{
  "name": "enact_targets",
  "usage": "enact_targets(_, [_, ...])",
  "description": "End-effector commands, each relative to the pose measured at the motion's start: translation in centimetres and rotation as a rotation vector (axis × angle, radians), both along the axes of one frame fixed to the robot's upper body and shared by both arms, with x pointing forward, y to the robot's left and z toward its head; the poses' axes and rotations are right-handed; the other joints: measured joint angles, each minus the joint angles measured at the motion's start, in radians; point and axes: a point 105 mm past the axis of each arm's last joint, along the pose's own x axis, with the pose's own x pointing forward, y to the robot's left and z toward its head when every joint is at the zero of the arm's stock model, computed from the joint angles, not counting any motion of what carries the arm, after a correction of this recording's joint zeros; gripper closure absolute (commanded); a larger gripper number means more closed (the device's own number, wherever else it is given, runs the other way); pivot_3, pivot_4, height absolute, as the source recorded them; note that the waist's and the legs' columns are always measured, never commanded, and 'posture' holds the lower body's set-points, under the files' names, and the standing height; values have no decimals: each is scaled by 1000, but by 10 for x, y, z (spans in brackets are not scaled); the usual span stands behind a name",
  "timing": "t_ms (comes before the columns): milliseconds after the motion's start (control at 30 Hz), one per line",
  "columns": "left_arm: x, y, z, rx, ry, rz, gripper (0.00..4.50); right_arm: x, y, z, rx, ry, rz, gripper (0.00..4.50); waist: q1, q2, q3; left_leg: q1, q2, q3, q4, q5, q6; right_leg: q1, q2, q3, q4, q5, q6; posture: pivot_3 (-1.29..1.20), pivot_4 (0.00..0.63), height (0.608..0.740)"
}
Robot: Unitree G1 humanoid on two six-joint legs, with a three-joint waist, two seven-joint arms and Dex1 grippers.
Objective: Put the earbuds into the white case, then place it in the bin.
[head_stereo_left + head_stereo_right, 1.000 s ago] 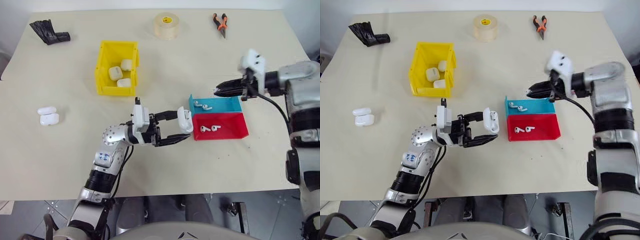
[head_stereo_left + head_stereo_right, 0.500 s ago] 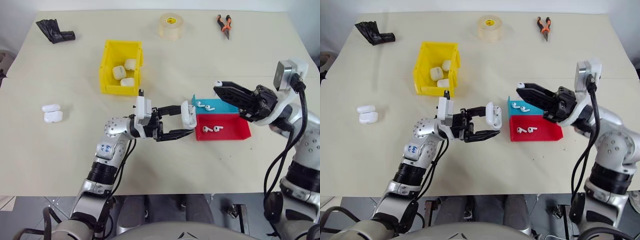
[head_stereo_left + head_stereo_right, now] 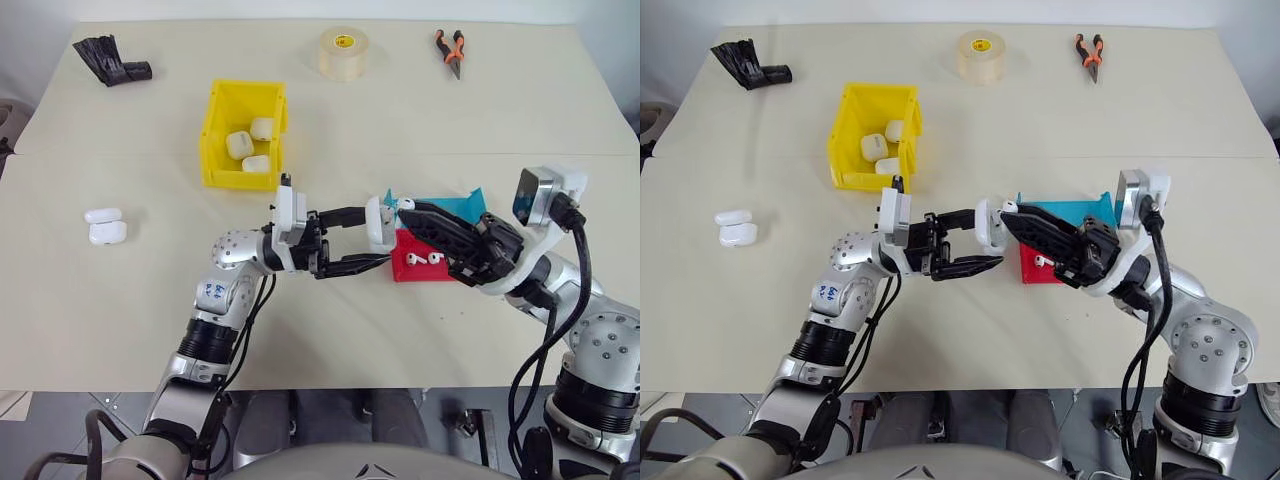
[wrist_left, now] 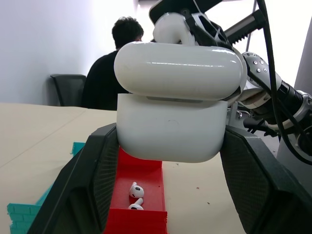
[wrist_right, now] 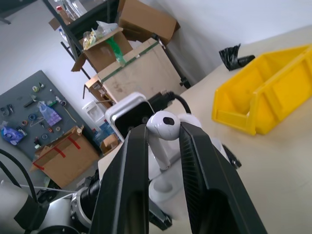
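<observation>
My left gripper (image 3: 371,238) is shut on a white case (image 3: 377,222), held above the table just left of the trays with its lid tipped up. In the left wrist view the case (image 4: 171,127) sits between both fingers (image 4: 99,171). My right gripper (image 3: 408,207) reaches in from the right and is shut on one earbud (image 3: 404,203), right at the case's top. The right wrist view shows that earbud (image 5: 163,122) pinched between the fingertips. More earbuds (image 3: 425,258) lie in the red tray (image 3: 408,271). The yellow bin (image 3: 212,135) stands at the back left.
Three white cases lie inside the bin. One more case (image 3: 105,228), its lid open, rests at the table's left. A blue tray (image 3: 455,206) stands behind the red one, partly under my right arm. A tape roll (image 3: 343,50), pliers (image 3: 447,48) and a black object (image 3: 112,62) line the far edge.
My right arm swung in from the far right, over the trays, and brought the earbud up to the case. The left gripper kept the case where it was.
</observation>
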Motion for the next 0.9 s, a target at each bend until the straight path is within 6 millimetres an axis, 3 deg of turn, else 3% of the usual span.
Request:
enact_targets(33, [-5,-3,12,-34,-35,-29,1713,-8,5,1,-37,-60,16,3990,0,0,0,0,0,0,0,0,0,0,0,0,0,0,0,0,150,740])
enact_targets(567, [-5,-3,14,-45,-30,-29,1713,-2,7,-20,-132,-156,-42,3990,1,0,0,0,0,0,0,0,0,0,0,0,0,0,0,0,150,740])
enact_targets(800, [-3,-3,15,-54,-30,-24,1713,-3,6,-23,-131,-97,-21,3990,2,0,0,0,0,0,0,0,0,0,0,0,0,0,0,0,150,740])
enact_targets(900, [-3,-4,16,-54,-32,-25,1713,-4,8,-16,-153,-130,2,2941,2,0,0,0,0,0,0,0,0,0,0,0,0,0,0,0,150,740])
